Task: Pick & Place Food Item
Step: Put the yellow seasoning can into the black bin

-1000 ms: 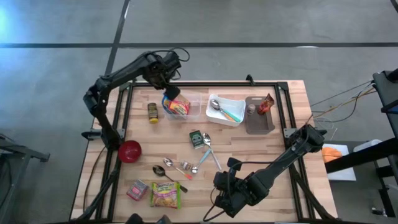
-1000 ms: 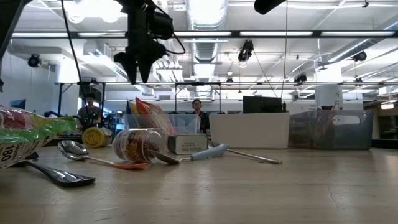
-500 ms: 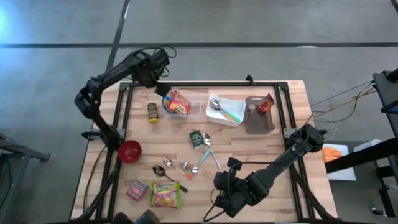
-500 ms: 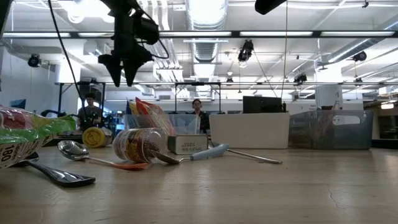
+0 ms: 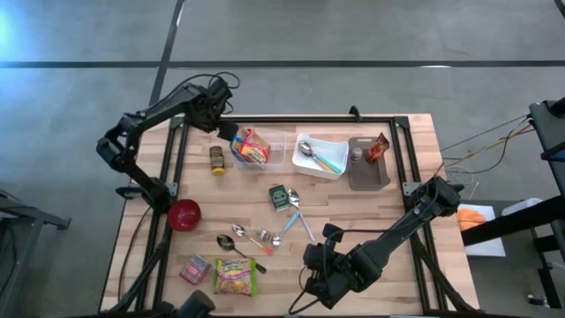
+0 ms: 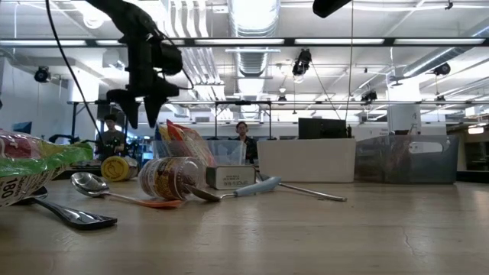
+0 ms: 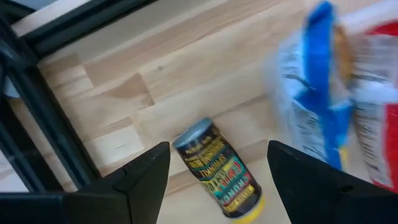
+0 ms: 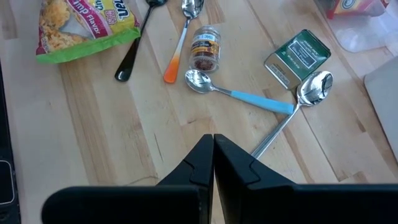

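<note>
A yellow-and-dark can [image 5: 217,160] lies on its side on the wooden table's far left part; the low view shows its round end [image 6: 116,168]. My left gripper [image 5: 221,134] hangs open above the table just beyond the can, pointing down. In the left wrist view the can [image 7: 219,172] shows below and between the two fingers, untouched. A red, yellow and blue snack bag [image 5: 252,147] stands in a clear bin [image 5: 275,152] to the can's right. My right gripper [image 8: 213,155] waits shut above the table's near middle [image 5: 313,258].
A white tray [image 5: 328,146] with spoons and a grey tray [image 5: 368,179] stand at the far right. A red bowl [image 5: 184,214], a green tin [image 5: 279,197], a spice jar [image 5: 263,236], loose spoons, a noodle packet and a small pink-and-dark box lie nearer.
My left gripper has gone from above the bin and its snack bag toward the table's left edge and down, rolling a little, and now hangs by the can. Its fingers have stayed open. The bag rests in the bin as before.
</note>
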Tool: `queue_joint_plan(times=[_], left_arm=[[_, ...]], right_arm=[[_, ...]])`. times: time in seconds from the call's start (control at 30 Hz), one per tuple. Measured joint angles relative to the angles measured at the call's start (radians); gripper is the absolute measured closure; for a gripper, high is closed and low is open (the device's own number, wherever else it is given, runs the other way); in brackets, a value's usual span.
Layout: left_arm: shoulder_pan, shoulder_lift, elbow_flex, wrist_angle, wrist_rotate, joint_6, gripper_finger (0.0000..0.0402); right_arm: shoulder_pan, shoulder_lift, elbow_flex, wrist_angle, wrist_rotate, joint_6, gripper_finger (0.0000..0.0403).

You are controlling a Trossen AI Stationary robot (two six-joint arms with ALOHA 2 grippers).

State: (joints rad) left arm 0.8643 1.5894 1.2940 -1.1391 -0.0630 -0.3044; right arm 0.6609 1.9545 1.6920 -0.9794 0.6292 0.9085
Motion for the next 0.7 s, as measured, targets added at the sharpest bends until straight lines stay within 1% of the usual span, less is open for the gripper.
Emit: queue_joint_plan(times=[0.23, 0.47, 0.7], left_arm=[[0.011, 0.005, -0.088, 0.047, -0.003, -0.034, 0.0129], [0.016, 0.005, -0.209, 0.117, -0.002, -0.037, 0.0129], [0.021, 0.005, -0.285, 0.230, 0.044, -0.036, 0.0129]], right_arm=[[0.000, 0.000, 0.000, 0.001, 0.000, 0.000, 0.0394], [0.000, 0.000, 0.000, 0.003, 0.000, 0.000, 0.0394], [0.000, 0.000, 0.000, 0.010, 0.000, 0.000, 0.0394]])
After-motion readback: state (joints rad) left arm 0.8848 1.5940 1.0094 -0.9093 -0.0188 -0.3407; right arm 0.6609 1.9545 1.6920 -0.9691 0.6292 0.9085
